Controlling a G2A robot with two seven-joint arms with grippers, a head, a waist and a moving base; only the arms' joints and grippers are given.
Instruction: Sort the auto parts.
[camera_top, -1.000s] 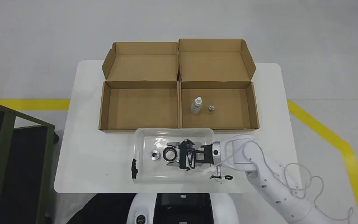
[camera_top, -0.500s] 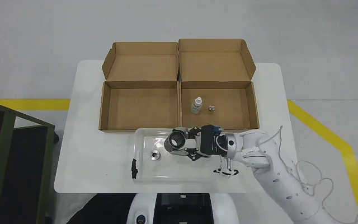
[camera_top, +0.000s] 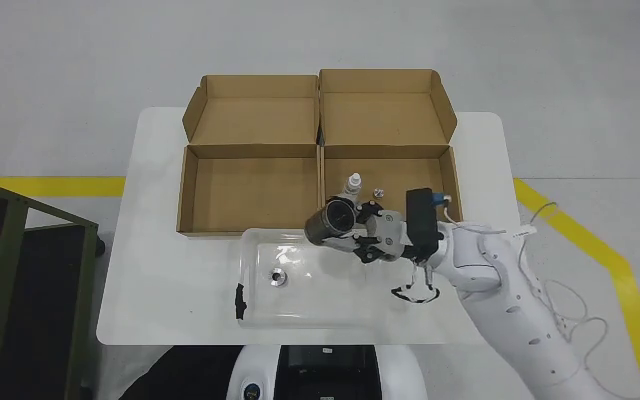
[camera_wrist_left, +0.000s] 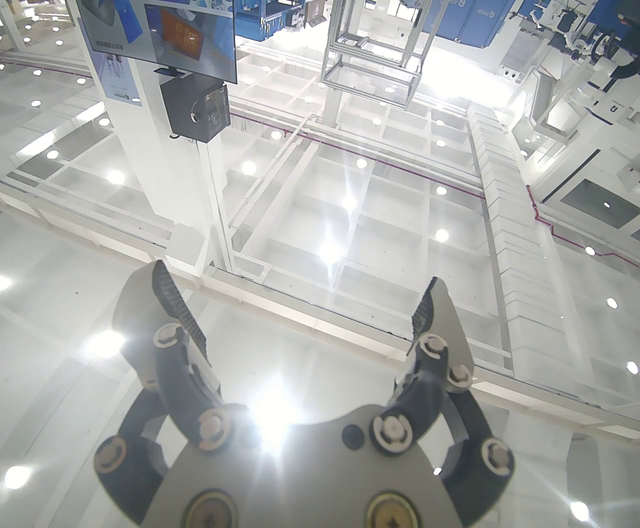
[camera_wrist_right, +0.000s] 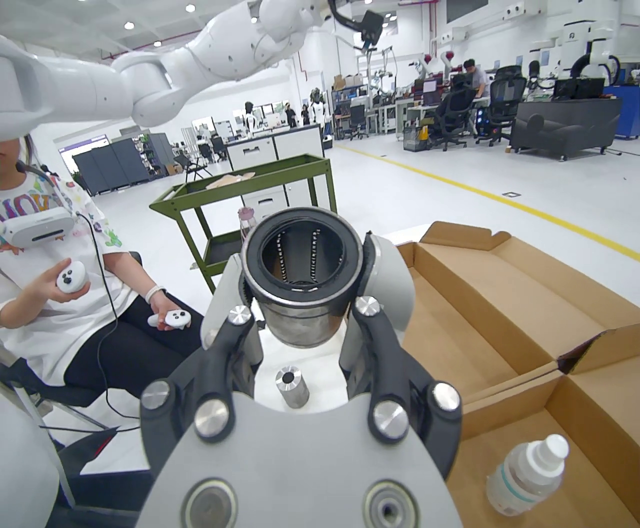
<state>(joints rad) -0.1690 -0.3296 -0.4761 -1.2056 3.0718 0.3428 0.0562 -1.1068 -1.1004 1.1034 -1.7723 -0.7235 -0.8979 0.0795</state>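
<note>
- Two items sorted: bottle (camera_top: 350, 187) and small metal part (camera_top: 379, 191), in the box (camera_top: 420, 195) just beside the right claw (camera_top: 345, 228).
- One bearing (camera_top: 328, 222) in transit: pinched in the right claw, above the tray (camera_top: 320, 300) rim.
- One bushing (camera_top: 279, 277) left in the tray, below and beyond the claw; a black piece (camera_top: 240, 300) farther off.
- A box (camera_top: 250, 195), beyond the bearing: its likely destination.
- Left claw (camera_wrist_left: 297, 282): spread, holding nothing, pointed at the ceiling.
- Progress, judged: about half.

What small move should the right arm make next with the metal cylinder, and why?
Probably carry the metal cylinder forward over the cardboard boxes: the right gripper holds it at the tray's far edge, not yet above either box. Which box, I cannot tell.
</note>
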